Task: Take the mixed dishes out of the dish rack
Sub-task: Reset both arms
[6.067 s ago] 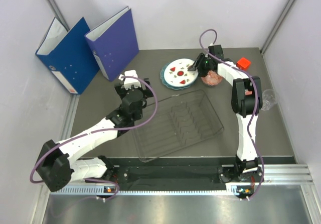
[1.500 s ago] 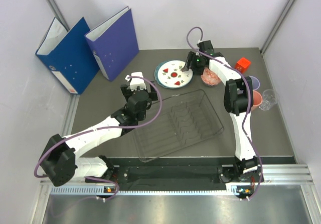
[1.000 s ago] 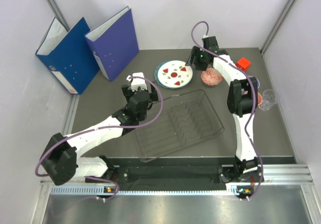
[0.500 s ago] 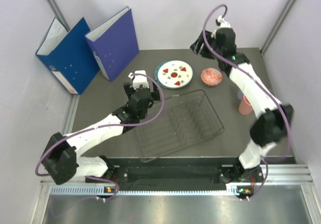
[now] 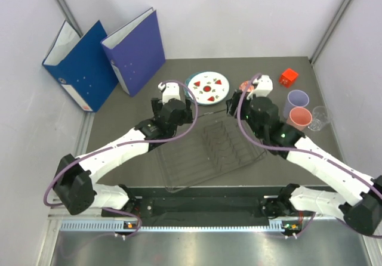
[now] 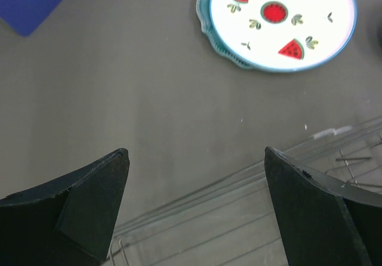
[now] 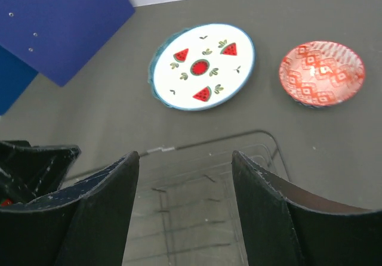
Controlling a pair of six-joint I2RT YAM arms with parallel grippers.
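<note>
Grey desk [image 5: 119, 135] carries the dish rack [image 5: 209, 149], seemingly bare; white plate [image 5: 209, 87] rests on teal plate [image 6: 203, 9] behind it, small bowl [image 7: 321, 72] beside, likely stacked to save room. Left pincer [image 6: 196, 152] gapes wide, right pincer [image 7: 185, 155] partly open, both empty.

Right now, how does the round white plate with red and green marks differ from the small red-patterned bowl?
The white plate is wider and flat; the small red-patterned bowl is narrower and deeper. The plate bears scattered marks on white; the bowl is patterned all over. Both are round, upright and outside the dark wire rack.
</note>
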